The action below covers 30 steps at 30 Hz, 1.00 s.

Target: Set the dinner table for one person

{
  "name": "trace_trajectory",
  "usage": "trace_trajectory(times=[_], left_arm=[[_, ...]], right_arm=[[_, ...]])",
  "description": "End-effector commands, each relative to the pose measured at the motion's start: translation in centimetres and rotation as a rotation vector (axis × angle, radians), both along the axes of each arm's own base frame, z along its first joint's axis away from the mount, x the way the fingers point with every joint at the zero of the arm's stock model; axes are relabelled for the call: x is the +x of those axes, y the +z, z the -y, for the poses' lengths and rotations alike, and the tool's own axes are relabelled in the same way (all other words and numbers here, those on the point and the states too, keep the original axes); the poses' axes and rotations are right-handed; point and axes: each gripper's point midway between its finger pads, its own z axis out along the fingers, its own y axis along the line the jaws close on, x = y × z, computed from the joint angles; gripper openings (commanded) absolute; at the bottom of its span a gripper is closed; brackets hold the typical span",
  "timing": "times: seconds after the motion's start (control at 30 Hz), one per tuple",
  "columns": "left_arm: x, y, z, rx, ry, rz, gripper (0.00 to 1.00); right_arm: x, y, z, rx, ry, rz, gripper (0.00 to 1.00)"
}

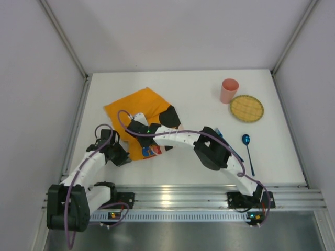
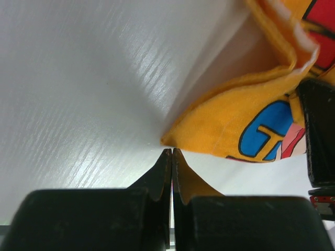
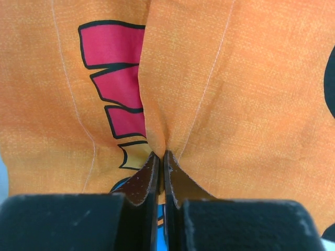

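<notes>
two robot arms work over a white dinner table (image 1: 199, 159), seen from above, with an orange cartoon-print cloth (image 1: 137, 103) lying rumpled on its left half. the right arm reaches across from its base on the right to the cloth. its wrist camera shows the right claw (image 3: 160, 155) clenched on a raised fold of the orange fabric, which puckers into the closed tips beside pink block lettering outlined in black. the left claw (image 2: 171, 152) is clenched too, its fingers pressed together low over the bare tabletop, with a lifted corner of the cloth just ahead of the tips. from this angle it is hard to tell whether that corner touches them. the corner stands off the surface and casts a shadow, with blue and pink print showing on the fold. well apart, on the table's right half, a pink cup (image 1: 229, 90) stands upright just beside a round yellow woven plate (image 1: 246, 108). a blue spoon (image 1: 246, 140) lies nearer the arms, bowl toward the far side and handle toward the near edge.
</notes>
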Motion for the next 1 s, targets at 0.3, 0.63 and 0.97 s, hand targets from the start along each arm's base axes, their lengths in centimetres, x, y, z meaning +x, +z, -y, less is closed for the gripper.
trace_trajectory(times=[0.3, 0.63, 0.97], left_arm=[[4.5, 3.6, -0.1, 0.017, 0.008, 0.106, 0.00], [3.9, 5.2, 8.0, -0.287, -0.133, 0.249, 0.20], [1.2, 2.6, 9.0, -0.280, -0.107, 0.190, 0.25]], right_arm=[[0.5, 5.0, 15.5, -0.182, -0.124, -0.167, 0.10], [-0.8, 1.1, 10.9, -0.055, -0.086, -0.339, 0.00], [-3.3, -0.8, 1.3, 0.154, 0.002, -0.567, 0.00]])
